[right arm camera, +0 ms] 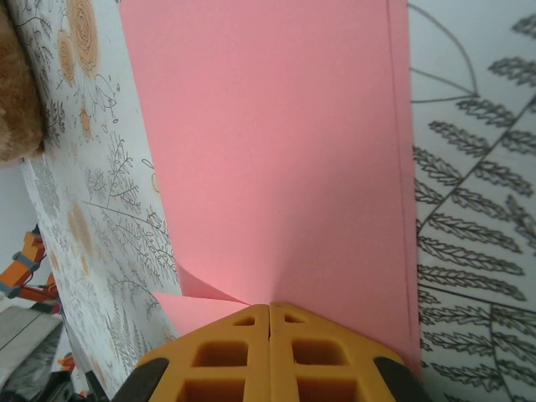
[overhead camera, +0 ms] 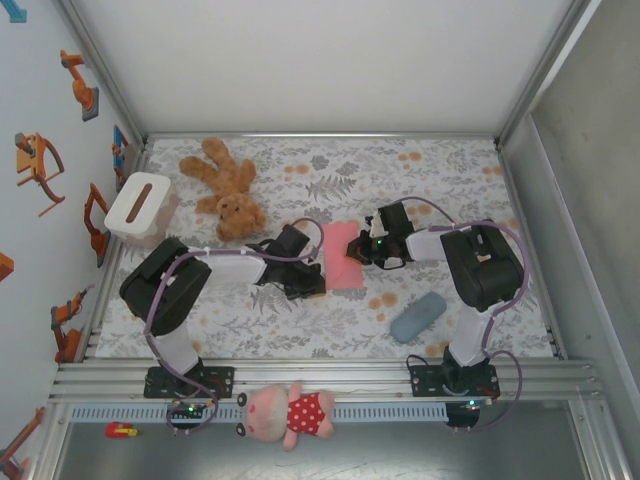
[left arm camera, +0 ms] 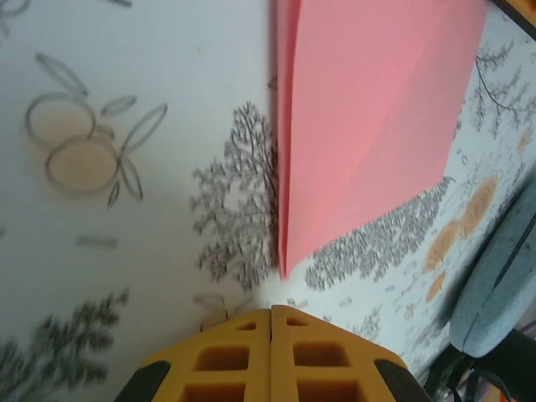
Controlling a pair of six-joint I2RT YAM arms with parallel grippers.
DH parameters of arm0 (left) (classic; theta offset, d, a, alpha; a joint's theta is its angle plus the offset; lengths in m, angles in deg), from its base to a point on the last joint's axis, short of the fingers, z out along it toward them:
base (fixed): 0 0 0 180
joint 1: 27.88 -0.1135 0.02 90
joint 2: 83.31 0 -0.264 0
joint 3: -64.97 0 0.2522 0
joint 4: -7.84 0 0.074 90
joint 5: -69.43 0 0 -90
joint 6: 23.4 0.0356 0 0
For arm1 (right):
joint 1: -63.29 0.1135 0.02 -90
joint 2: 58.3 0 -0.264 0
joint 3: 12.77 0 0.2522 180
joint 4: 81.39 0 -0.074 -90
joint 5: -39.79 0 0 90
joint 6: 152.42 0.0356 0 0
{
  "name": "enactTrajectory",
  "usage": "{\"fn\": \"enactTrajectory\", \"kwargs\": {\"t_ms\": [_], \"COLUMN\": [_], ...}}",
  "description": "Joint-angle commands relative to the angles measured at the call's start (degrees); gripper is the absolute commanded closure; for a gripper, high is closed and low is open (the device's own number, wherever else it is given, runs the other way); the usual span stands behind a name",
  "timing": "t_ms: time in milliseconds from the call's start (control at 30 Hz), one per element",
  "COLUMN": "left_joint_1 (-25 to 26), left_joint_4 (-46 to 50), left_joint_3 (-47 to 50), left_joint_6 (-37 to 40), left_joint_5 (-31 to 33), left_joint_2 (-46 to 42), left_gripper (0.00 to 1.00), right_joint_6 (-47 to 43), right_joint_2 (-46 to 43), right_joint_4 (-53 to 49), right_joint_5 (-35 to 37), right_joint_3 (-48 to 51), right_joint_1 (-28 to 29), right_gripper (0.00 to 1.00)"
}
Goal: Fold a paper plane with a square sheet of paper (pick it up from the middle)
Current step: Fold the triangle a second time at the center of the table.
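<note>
Left gripper (left arm camera: 270, 316): we see its orange fingers (left arm camera: 222, 360) pressed together with nothing between them, the tips over the cloth just short of the paper's pointed corner and not touching it.
Right gripper (right arm camera: 270, 311): we see the fingers pressed together, tips down on the pink paper at its edge. A crease runs in to them and a small flap lifts beside them. We cannot tell whether a layer is caught between.
Table (overhead camera: 300, 335): we see a leaf-and-flower cloth covering it, with both arms reaching in from the near edge toward the middle.
Teddy bear (overhead camera: 225, 190): brown, lying toward the far left corner.
Plush toy (overhead camera: 290, 415): pink, in a red dress, lying on the rail along the near edge, between the two arm bases.
Tissue box (overhead camera: 140, 208): white, at the left edge, beside the bear.
Sheet of paper (overhead camera: 345, 255): salmon pink, folded to a narrow strip with layered edges, lying flat at the middle of the table between the two grippers.
Pouch (overhead camera: 417, 316): grey-blue, oblong, toward the near right corner, apart from the paper.
</note>
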Motion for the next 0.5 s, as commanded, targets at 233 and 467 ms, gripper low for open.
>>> {"fn": "enactTrajectory", "kwargs": {"t_ms": [233,467], "left_joint_1": [-1.4,-2.9], "left_joint_4": [-1.5,-4.8], "left_joint_3": [-8.8,-15.7], "left_joint_6": [-0.2,-2.5], "left_joint_5": [5.6,5.1], "left_joint_2": [0.1,8.9], "left_gripper": [0.88,0.83], "right_joint_6": [0.2,4.5], "right_joint_2": [-6.1,-12.1], "right_joint_4": [-6.4,-5.6], "right_joint_5": [4.1,10.0], "right_joint_3": [-2.5,1.9], "right_joint_1": [0.2,0.0], "right_gripper": [0.97,0.69]}}
